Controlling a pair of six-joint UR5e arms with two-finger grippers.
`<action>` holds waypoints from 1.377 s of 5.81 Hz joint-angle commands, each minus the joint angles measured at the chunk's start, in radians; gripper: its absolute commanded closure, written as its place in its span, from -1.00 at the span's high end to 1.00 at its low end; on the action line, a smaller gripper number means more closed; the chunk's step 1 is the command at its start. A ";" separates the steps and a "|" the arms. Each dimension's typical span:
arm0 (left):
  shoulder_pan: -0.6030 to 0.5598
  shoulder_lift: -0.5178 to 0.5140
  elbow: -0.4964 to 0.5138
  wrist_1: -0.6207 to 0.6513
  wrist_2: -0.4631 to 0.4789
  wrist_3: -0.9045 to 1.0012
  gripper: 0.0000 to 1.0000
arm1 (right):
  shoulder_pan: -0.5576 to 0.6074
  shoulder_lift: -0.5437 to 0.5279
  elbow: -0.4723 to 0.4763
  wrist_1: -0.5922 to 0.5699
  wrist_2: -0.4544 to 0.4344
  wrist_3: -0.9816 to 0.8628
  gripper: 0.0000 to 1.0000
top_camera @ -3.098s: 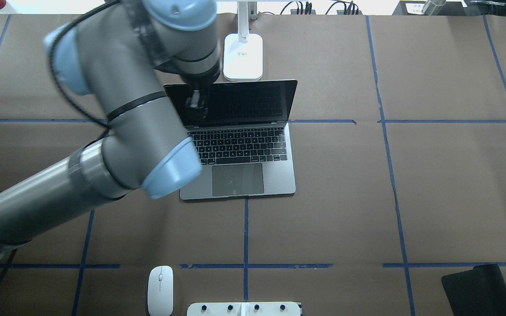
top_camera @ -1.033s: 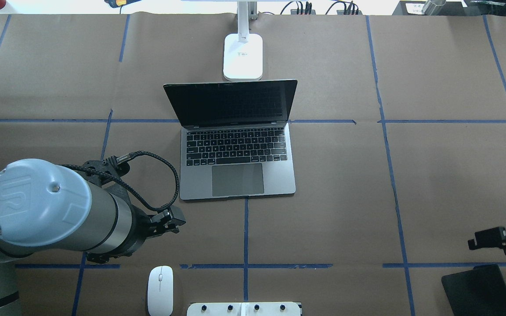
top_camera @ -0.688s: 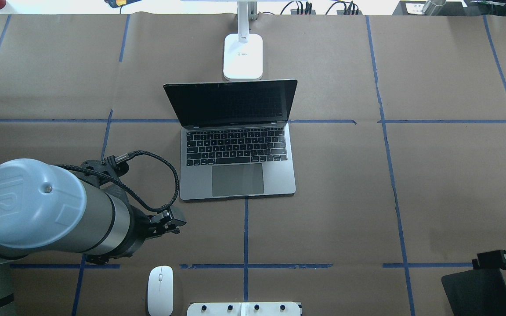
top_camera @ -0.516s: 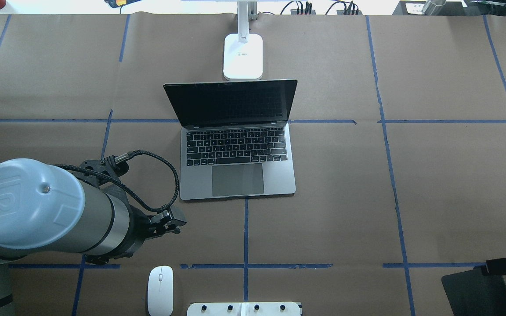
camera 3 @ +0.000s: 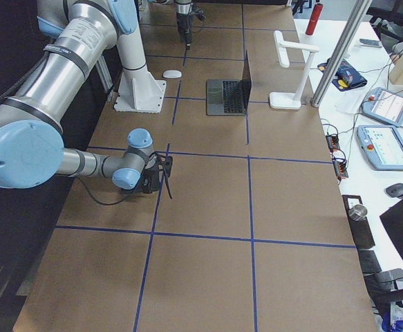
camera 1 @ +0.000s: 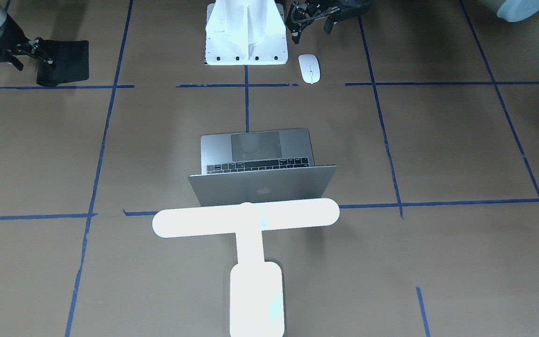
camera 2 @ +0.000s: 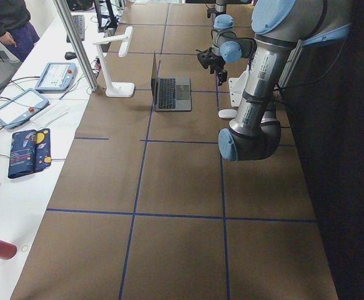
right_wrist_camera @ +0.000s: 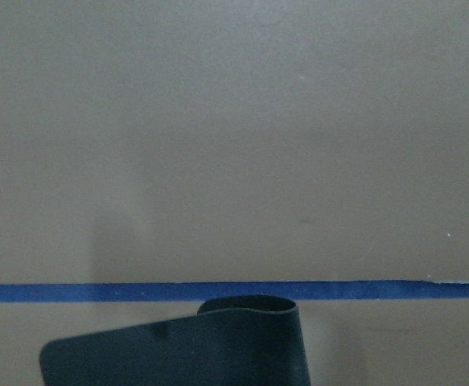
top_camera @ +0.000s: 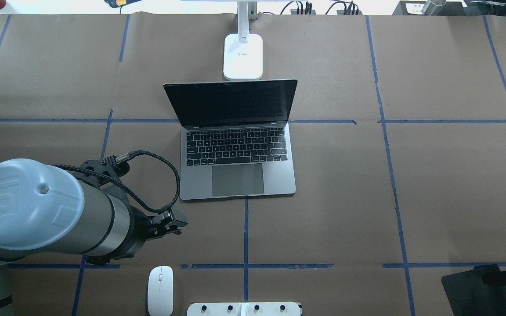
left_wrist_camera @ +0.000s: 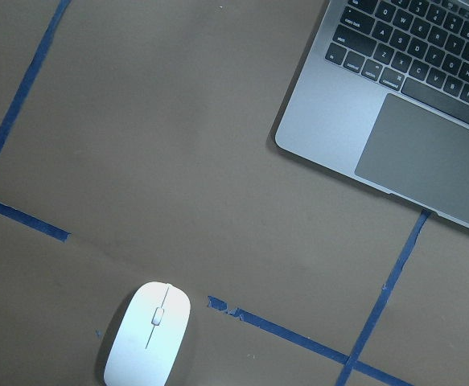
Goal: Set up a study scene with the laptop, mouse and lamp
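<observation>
Hovering left gripper [camera 1: 310, 23], spread, empty near mouse [camera 1: 309, 68]; right gripper [camera 1: 35, 54] at black pad [camera 1: 68, 58]

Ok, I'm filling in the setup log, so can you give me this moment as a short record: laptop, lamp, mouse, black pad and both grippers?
laptop: open, screen dark, keyboard facing the robot
lamp: off, base just behind the laptop lid
mouse: on the table at its robot-side edge, apart from the laptop, untouched
black pad: near corner on the robot's right, one edge curled up
left gripper: open, empty, above the table near the mouse
right gripper: at the pad's curled edge; open, not holding it
</observation>
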 commanded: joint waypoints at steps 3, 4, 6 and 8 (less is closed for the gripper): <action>-0.001 0.012 -0.021 0.002 -0.001 0.006 1.00 | -0.177 -0.036 -0.005 0.031 -0.139 0.162 1.00; 0.000 0.010 -0.023 0.002 -0.001 0.004 1.00 | -0.177 -0.065 -0.008 0.055 -0.134 0.163 1.00; 0.000 0.010 -0.032 0.002 -0.003 0.004 1.00 | -0.177 -0.067 -0.009 0.055 -0.133 0.183 0.52; 0.000 0.010 -0.032 0.002 -0.003 0.004 1.00 | -0.178 -0.062 -0.014 0.055 -0.128 0.188 -0.01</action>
